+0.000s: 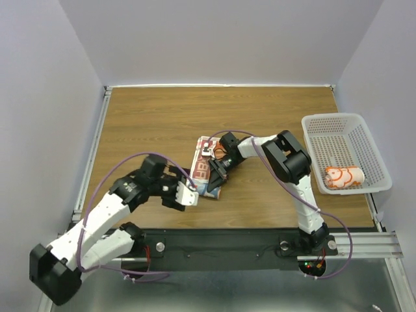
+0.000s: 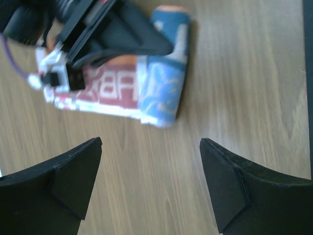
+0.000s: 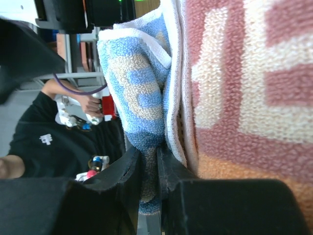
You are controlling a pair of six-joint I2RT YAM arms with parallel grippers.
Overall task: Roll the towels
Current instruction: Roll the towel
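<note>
One claw, the right claw (image 3: pixel 149 166), pinches the half-rolled towel (image 1: pixel 202 170). Just beside it, the left claw (image 2: pixel 151 181) hangs spread wide. If the pinch slips, the roll could pop open. Far to its right, another towel (image 1: pixel 342 177) lies in a basket (image 1: pixel 338 118).

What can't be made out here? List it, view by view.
Top external: the right gripper covers part of the half-rolled red, white, orange and blue cloth towel.
Left wrist: blur smears its lettering.
Right wrist: that towel fills much of the frame, hiding the table.
Top external: the rolled towel in the white perforated plastic basket: print too small.
</note>
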